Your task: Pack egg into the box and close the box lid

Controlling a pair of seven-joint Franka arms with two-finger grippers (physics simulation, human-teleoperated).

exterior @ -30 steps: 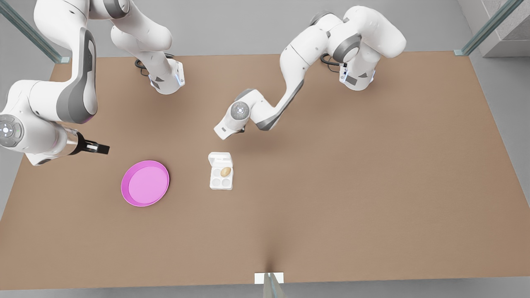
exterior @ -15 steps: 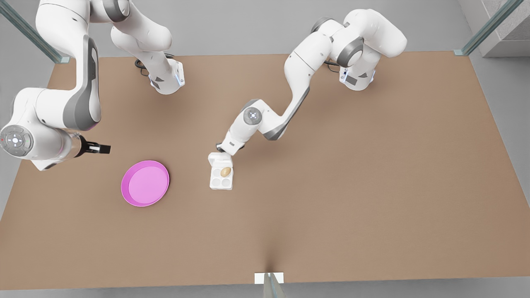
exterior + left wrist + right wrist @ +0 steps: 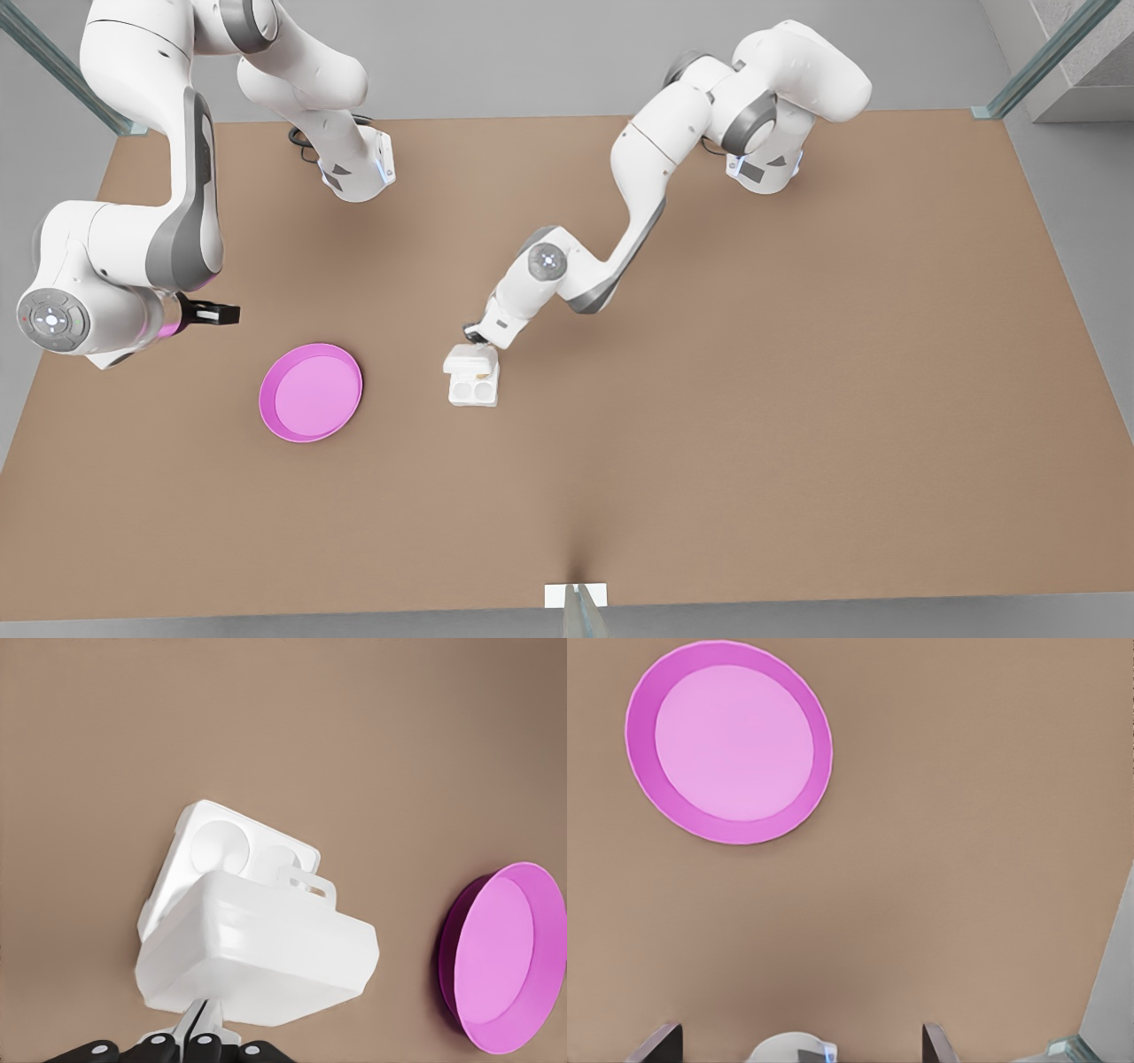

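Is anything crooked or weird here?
Just the lid: it sits tilted, half shut over the box, so two cups still show. The left gripper is at the lid's edge with jaws shut. The right gripper waits, open, near the plate. Nothing is spilled or broken.

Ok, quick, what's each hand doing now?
Left hand: shut, fingers together, pushing the box lid over the box.
Right hand: open, holding nothing.

No words, labels, brand names or numbers could be read on anything in view (not on the arms, the box, the plate or the desk).
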